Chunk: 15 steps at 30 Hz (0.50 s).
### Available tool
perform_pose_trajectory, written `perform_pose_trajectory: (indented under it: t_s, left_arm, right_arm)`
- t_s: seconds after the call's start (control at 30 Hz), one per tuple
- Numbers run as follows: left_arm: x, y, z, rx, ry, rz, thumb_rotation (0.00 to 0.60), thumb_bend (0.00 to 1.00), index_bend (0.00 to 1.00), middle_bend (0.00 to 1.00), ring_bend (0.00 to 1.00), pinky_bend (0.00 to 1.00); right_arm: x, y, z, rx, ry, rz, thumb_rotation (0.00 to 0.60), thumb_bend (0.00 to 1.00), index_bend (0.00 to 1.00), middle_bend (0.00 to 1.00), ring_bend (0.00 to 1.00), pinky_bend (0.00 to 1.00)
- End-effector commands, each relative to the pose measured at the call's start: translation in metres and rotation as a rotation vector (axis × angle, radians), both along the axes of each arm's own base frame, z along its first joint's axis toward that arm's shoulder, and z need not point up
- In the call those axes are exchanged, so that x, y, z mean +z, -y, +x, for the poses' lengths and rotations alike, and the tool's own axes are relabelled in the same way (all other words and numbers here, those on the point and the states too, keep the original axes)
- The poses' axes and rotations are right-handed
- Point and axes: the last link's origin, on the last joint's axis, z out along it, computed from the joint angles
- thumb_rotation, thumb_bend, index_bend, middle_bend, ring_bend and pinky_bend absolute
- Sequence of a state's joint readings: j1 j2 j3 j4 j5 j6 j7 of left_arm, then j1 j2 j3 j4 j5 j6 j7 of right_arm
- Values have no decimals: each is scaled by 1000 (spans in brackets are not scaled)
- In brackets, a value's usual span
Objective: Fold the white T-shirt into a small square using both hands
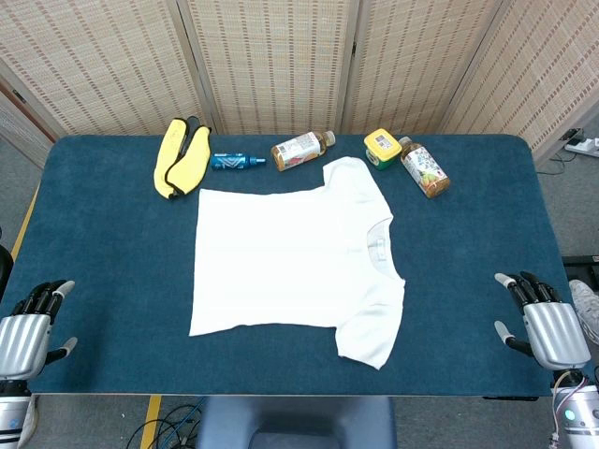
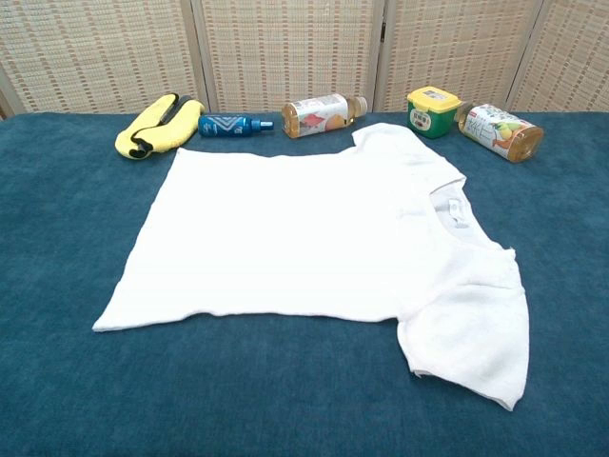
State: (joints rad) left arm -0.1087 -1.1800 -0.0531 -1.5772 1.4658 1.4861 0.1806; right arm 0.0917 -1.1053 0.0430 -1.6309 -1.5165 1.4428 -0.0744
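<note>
Left hand [image 1: 28,329] hovers above the near left edge of the bench [image 1: 112,271], fingers [image 1: 42,295] spread apart and holding nothing, well apart from the shirt; only the head view shows it

Along the far side of the bench, left to right: a yellow cloth [image 1: 180,156] [image 2: 157,125] folded over itself, a small blue bottle [image 1: 236,161] [image 2: 231,125] lying on its side just beside it, then a bottle of amber drink [image 1: 301,149] [image 2: 322,113] also lying down

White T-shirt [image 1: 285,257] [image 2: 304,238] lies spread flat and unfolded in the middle of the bench, hem toward the left, collar toward the right, one sleeve pointing to the far side near the amber bottle, the other sleeve pointing to the near edge

Further right on the far side, a green jar with a yellow lid [image 1: 382,146] [image 2: 433,110] stands upright, and a second drink bottle [image 1: 424,167] [image 2: 500,129] lies on its side just beside it

Right hand [image 1: 541,321] hovers above the near right edge of the bench, fingers [image 1: 521,284] apart, nothing in it, well clear of the shirt; not seen in the chest view
</note>
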Motion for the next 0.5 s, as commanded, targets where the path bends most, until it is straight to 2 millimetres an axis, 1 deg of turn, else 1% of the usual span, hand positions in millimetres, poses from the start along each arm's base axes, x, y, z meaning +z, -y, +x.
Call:
perform_pose_trajectory:
  t_s: [0.03,0.3,0.4,0.5]
  left_arm:
    - [3,2,-2,12,2,16,600,169,178,191,161,319]
    - [1,10,-4,15,16,5,600,169,182,202,163,319]
    - [0,8,-2,-5,18,2,600,169,191,207,167,319]
    - [0,2,4,-50,24,-7,600,169,211,225,188,319]
  right_arm:
    - [-1,2,1,10,2,-1,600,304,139,207,173,224]
    - [-1,5,7,37,4,5,600,305,139,207,179,224]
    - [2,4,7,39,0,-8,600,304,139,207,183,224]
    - [7,3,8,42,-4,-23,600,304,139,212,187,224]
